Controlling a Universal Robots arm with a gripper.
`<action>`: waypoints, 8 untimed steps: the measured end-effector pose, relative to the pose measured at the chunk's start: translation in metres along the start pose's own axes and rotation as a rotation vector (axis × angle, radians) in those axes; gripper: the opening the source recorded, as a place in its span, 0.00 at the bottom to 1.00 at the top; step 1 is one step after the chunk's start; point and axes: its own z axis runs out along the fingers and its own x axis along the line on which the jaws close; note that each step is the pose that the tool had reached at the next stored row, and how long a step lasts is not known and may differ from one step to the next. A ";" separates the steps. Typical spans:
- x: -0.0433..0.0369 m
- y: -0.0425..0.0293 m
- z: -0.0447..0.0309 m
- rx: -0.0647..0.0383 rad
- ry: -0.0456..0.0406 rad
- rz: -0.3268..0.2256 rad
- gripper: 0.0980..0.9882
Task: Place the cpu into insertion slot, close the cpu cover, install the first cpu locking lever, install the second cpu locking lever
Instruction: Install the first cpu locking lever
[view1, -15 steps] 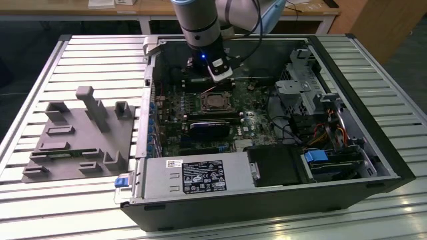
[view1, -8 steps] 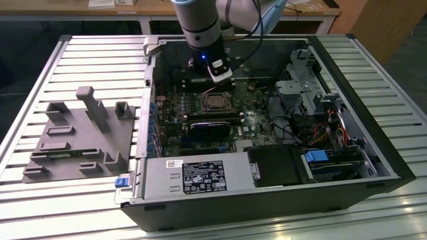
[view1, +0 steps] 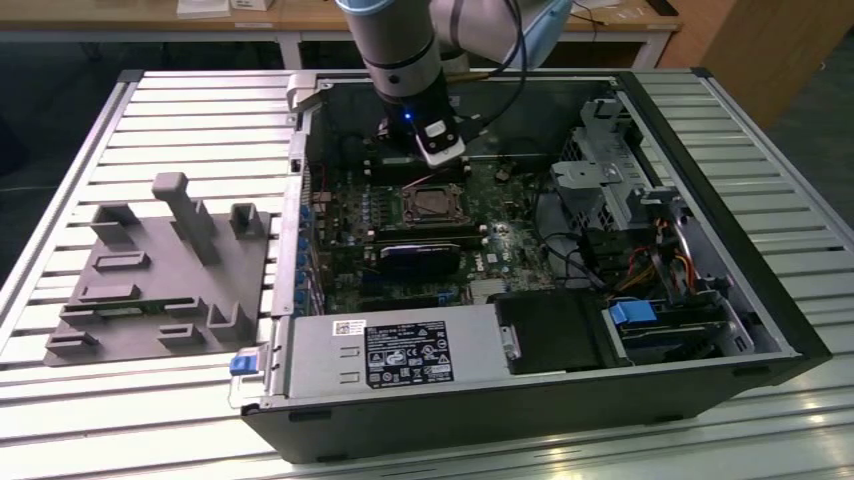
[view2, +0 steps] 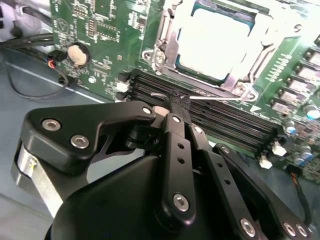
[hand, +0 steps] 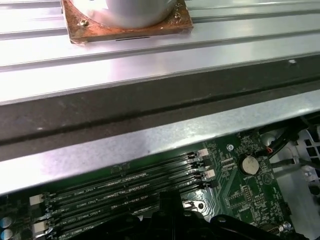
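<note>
A ribbed metal desk (view1: 174, 110) carries one open computer case (view1: 534, 420) lying on its side. One grey moulded tray (view1: 147, 270) sits near the desk's edge at the exterior view's left, and wooden tables (view1: 134, 20) stand in the room behind. One robot arm (view1: 400, 50) reaches down into the case near its far wall, over the green board (view1: 514, 235). In the second wrist view the fingers (view2: 176, 120) are drawn together with no gap between them. Their tips rest against one thin wire lever (view2: 215, 97) that runs along the near side of the socket (view1: 430, 203); they do not pinch it. The single cpu (view2: 215, 42) sits in the socket, with one silver cover (view2: 170, 45) lying flat around it. Four long black memory slots (view2: 225, 120) run beside the socket, under the fingertips, and one coin battery (view2: 78, 54) sits on the board beyond their end. In the first wrist view a copper-coloured plate (hand: 125, 27) stands on the desk outside the case.
</note>
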 end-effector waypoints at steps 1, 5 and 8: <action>0.0001 -0.0002 0.0005 -0.002 -0.0068 -0.001 0.00; 0.0014 -0.0009 0.0019 -0.011 -0.0423 -0.010 0.00; 0.0034 -0.0016 0.0026 -0.017 -0.0693 -0.016 0.00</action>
